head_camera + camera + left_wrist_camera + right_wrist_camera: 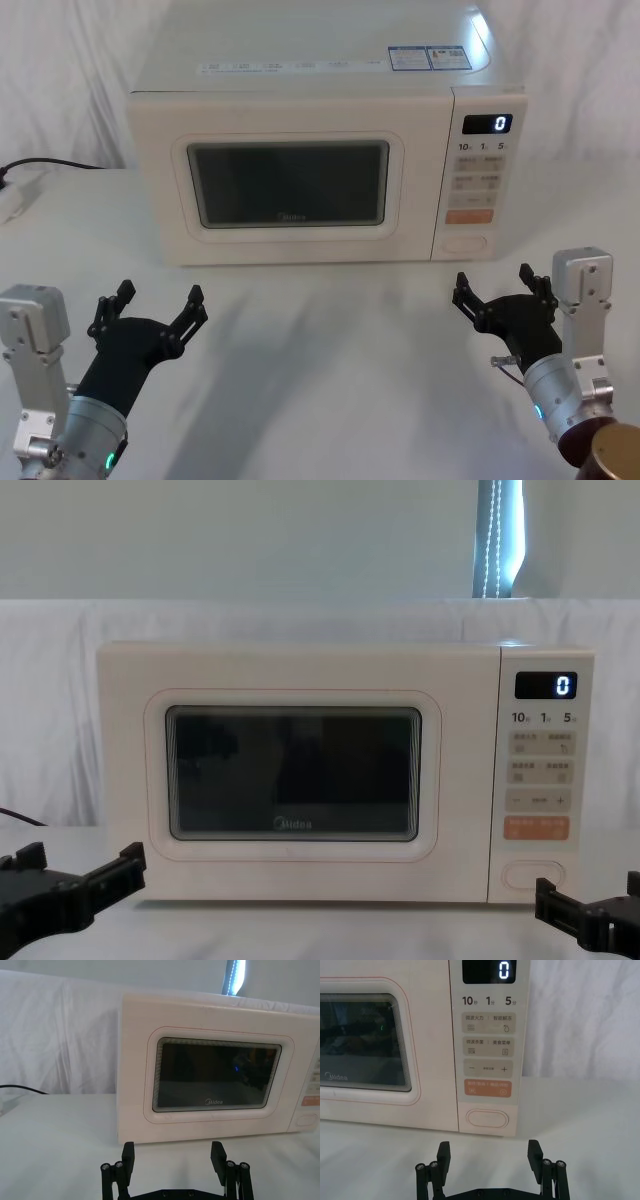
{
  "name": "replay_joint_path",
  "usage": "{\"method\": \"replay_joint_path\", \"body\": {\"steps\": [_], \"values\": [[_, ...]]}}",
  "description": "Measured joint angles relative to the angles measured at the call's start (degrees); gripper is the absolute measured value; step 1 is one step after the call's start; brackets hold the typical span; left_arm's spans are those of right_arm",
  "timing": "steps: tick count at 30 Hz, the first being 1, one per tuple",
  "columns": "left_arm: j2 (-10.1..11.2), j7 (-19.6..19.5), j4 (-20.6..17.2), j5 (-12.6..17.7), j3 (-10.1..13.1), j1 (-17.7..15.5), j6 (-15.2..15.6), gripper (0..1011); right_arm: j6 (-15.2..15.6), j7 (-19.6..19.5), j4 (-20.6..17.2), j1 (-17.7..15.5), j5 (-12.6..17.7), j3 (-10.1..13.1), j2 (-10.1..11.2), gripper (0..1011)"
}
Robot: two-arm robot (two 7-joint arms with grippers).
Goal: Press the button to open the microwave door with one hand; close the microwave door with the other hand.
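Cream microwave door (290,190): smooth plastic-looking panel, satin sheen; its dark window is glossy and reflective, with a fine ribbed border in the wrist views. Wide cream pill-shaped button (487,1119): same smooth plastic look, matt. Narrow cream control panel (487,1045): flat, matt, with a glossy black display. Microwave's cream top casing (300,60): smooth, faintly glossy, catches a light glare; paper-like stickers on it. White tabletop (330,340): smooth, matt. White backdrop cloth (55,1040): wrinkled fabric. Black left gripper (158,296) and black right gripper (493,277): matt plastic-looking fingers; grey metal-looking wrist blocks behind.
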Motion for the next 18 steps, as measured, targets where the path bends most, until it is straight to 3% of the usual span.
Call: {"method": "replay_joint_path", "body": {"steps": [18], "values": [[0.0, 0.0, 0.0, 0.0, 0.0, 0.0, 0.0, 1001, 0.0, 0.0, 0.0, 0.0, 0.0, 0.0, 0.0, 1002]]}}
